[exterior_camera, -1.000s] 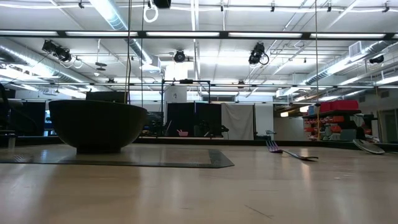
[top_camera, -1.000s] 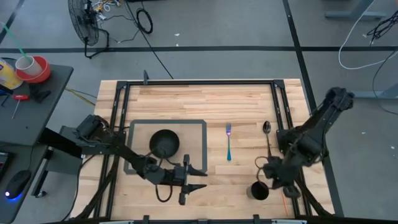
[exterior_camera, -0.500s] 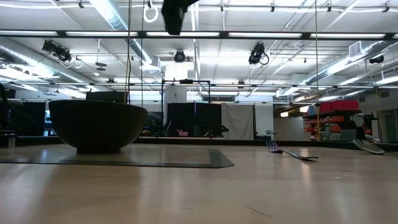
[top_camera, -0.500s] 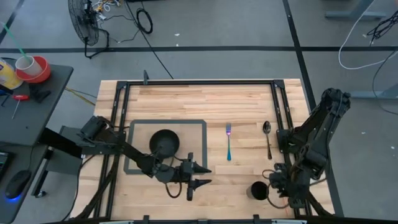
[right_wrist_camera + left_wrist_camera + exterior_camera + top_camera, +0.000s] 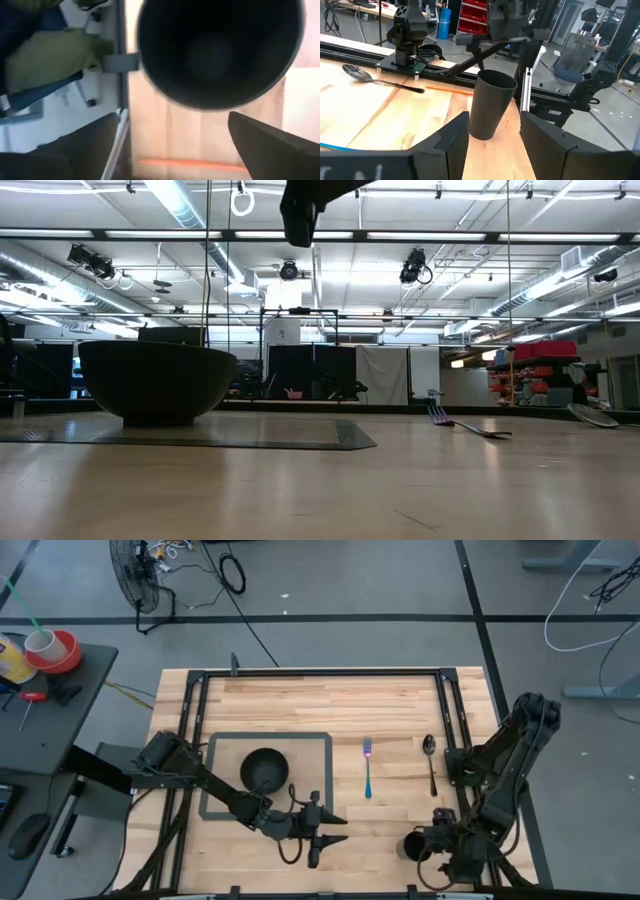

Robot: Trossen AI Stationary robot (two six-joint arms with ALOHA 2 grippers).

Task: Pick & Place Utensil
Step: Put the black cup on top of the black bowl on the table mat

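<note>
A purple-blue fork [image 5: 368,769] and a dark spoon [image 5: 430,762] lie flat on the wooden table [image 5: 330,700], right of a black bowl [image 5: 264,770] that stands on a grey mat [image 5: 318,755]. A dark cup [image 5: 412,846] stands upright near the near right edge. My left gripper [image 5: 328,840] is open and empty above the table, left of the cup, and points at the cup [image 5: 490,102]. My right gripper [image 5: 175,125] is open just above the cup and looks down into the cup [image 5: 220,50]. In the left wrist view my right gripper [image 5: 506,22] hangs over the cup's rim.
Black frame rails [image 5: 447,710] run along the table's left, far and right sides. The fork [image 5: 470,427], the spoon [image 5: 595,416] and the bowl [image 5: 155,380] also show in the low view. Bare wood lies between the mat and the cup.
My left gripper has gone toward the table's right edge, nearer the cup, staying open. My right gripper has drawn back toward the table's near edge and come over the cup. The fork, spoon, bowl and cup have stayed in place.
</note>
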